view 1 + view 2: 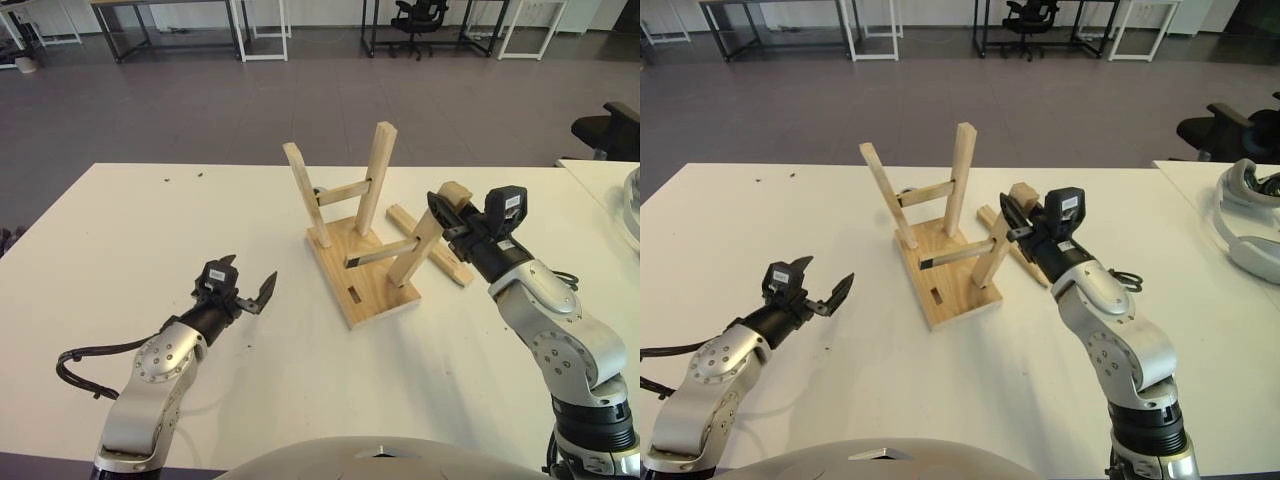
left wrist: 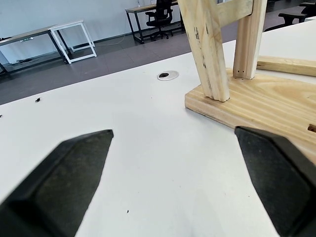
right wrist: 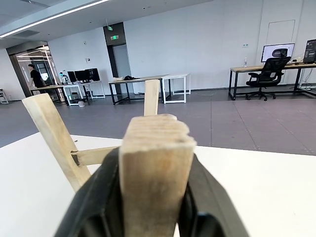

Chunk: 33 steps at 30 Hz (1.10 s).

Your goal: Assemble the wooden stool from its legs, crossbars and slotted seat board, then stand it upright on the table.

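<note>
Wide-spread left hand [image 1: 250, 271] near seat board [image 1: 378, 291]

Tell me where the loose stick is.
In the eye views, the loose stick lies on the table, right of the seat board, near the right claw.

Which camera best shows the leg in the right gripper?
The left eye view: the held leg shows full length, from the seat board up to the right gripper. The right eye view matches. The right wrist view gives its end face between the fingers. The left wrist view faces two other legs.
</note>
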Each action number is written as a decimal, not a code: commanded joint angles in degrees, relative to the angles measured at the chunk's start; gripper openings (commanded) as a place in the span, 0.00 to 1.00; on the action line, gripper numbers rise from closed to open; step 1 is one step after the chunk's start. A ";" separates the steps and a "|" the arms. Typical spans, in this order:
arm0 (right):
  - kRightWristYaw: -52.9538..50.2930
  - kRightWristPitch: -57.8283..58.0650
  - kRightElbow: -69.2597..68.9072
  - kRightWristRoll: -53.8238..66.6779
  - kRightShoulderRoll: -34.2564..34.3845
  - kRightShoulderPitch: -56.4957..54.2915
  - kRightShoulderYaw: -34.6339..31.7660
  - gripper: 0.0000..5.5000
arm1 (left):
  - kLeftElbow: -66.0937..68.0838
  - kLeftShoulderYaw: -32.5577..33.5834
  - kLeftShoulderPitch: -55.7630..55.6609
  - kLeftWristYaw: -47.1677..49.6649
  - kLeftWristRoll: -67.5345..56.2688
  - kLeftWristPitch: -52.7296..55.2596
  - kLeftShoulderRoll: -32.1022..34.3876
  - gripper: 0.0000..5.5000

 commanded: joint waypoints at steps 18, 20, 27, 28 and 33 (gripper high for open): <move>1.62 1.84 4.71 16.78 -0.48 -25.48 -18.35 0.67 | 2.29 0.86 -1.89 -0.32 1.31 -0.96 0.39 0.83; 3.29 1.43 10.20 13.82 -3.11 -25.47 -19.64 0.72 | 2.84 1.79 -2.36 -0.04 1.26 -1.60 0.18 0.83; 22.08 -8.67 31.23 -9.10 -8.46 -9.27 -4.35 0.74 | 6.01 6.11 -5.06 0.87 0.75 -4.33 -0.03 0.83; 24.36 -11.94 35.53 -11.87 -7.81 -8.52 -2.58 0.74 | 6.37 6.24 -5.33 0.91 0.77 -4.34 -0.11 0.83; 28.95 -20.99 54.94 -22.27 -4.56 -10.65 3.10 0.74 | 7.80 5.38 -7.10 0.28 0.89 -4.08 -0.01 0.83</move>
